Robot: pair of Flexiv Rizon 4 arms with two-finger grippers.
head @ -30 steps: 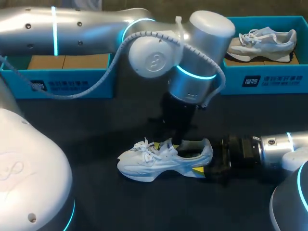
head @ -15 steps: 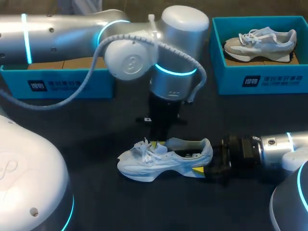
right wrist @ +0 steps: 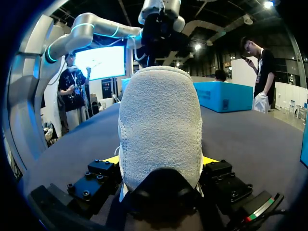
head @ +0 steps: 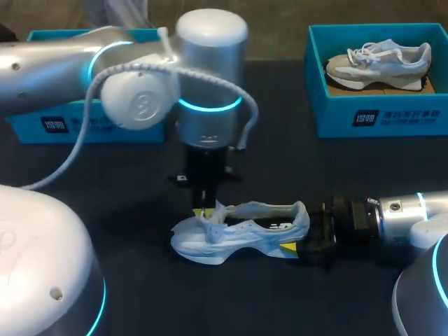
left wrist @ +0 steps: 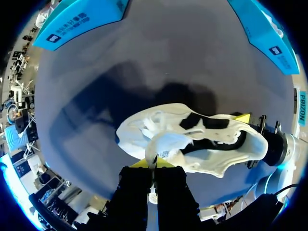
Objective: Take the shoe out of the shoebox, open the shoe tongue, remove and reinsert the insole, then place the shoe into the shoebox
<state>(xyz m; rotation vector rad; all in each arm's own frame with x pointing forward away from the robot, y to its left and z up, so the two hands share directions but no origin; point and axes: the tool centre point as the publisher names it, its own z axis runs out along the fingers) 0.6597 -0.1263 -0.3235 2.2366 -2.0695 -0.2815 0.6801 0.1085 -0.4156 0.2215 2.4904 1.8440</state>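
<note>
Head view, lower centre: left fingers (head: pixel 203 201) are pinching the tongue (head: pixel 211 218) while right fingers (head: pixel 288 248) are clamping the heel of the shoe (head: pixel 245 234) on the tabletop (head: pixel 126 210).

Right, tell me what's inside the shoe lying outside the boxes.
The shoe shows a dark interior, its tongue held by the left gripper. The upper covers the rest; dark insole with a white logo visible.

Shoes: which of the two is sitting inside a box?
The shoe in the far-right blue shoebox. The other shoe lies on the table, held by left gripper and right gripper.
</note>
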